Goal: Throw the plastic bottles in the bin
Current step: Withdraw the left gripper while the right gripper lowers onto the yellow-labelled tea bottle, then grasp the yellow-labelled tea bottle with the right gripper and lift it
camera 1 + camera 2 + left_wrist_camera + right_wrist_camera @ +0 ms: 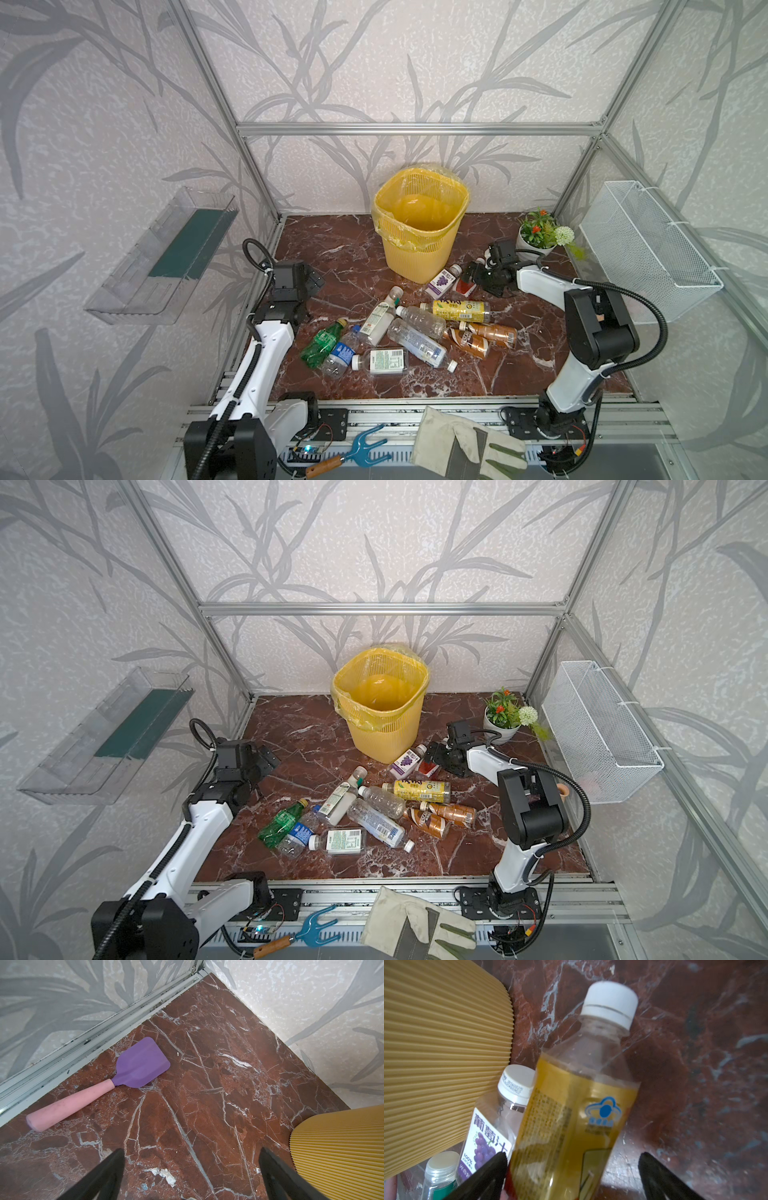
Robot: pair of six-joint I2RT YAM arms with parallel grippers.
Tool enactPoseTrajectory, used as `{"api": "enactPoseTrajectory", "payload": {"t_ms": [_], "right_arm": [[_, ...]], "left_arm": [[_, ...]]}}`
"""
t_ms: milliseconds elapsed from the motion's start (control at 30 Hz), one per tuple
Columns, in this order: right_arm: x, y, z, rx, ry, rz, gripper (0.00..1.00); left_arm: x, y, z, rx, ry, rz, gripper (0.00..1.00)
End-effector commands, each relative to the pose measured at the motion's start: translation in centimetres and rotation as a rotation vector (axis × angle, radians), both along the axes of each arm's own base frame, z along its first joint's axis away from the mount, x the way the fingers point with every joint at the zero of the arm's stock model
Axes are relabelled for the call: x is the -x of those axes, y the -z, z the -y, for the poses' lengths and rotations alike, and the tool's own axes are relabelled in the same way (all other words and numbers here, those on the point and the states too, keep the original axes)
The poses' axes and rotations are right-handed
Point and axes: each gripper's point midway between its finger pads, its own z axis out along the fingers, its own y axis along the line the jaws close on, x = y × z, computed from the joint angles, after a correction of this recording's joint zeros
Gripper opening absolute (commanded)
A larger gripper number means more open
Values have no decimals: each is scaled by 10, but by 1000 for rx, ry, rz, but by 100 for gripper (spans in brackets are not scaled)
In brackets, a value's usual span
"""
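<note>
One tall yellow bin, lattice-sided and lined with a yellow bag, stands at the back centre of the marble tabletop, with no bottle showing inside it. Light and high-rimmed, it is the chief hazard: an arm swinging beside its base could shove or tip it, and a bottle carried too low would strike the rim and bounce out. Next in size, the plastic bottles, about eleven, all lie on their sides on the marble in front of the bin. They are clear, green or brown, with yellow, blue, white and purple labels, and several overlap, so a pull on one may roll its neighbours away. The right gripper straddles a gold-labelled bottle just beside the bin's base, its jaws spread and not yet clamped. One finger sits at the bottle's flank, next to the grape-juice bottle; the other stands clear. Closing here risks pinching or shoving the grape-juice bottle, and the thin, smooth wall may buckle or slip, since the hold falls low on the body, far from the white cap. The left gripper hangs over bare marble, jaws released, holding nothing.
</note>
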Motion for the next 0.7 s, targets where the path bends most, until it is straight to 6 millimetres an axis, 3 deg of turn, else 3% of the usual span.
{"api": "enactPoseTrajectory", "payload": {"t_ms": [0,167,333,500,533,567,667], "right_arm": [[-4,11,1,20,20,-31,94],[-4,16,6,25,31,-34,81],[-5,5,12,20,47,2,79],[-10,-24,12,-18,36,125,68],[-10,-24,13,-23,36,135,67],[-10,-39,13,-39,32,182,66],[-10,-57,17,-54,33,234,66]], "left_arm": [[-2,-5,-2,-10,4,14,99],[-4,-5,-2,-7,5,14,99],[-5,-4,-1,1,10,15,99],[-7,-5,0,12,12,21,99],[-7,-6,0,13,13,22,99],[-7,-5,1,16,14,21,99],[-8,-5,2,23,16,24,99]]}}
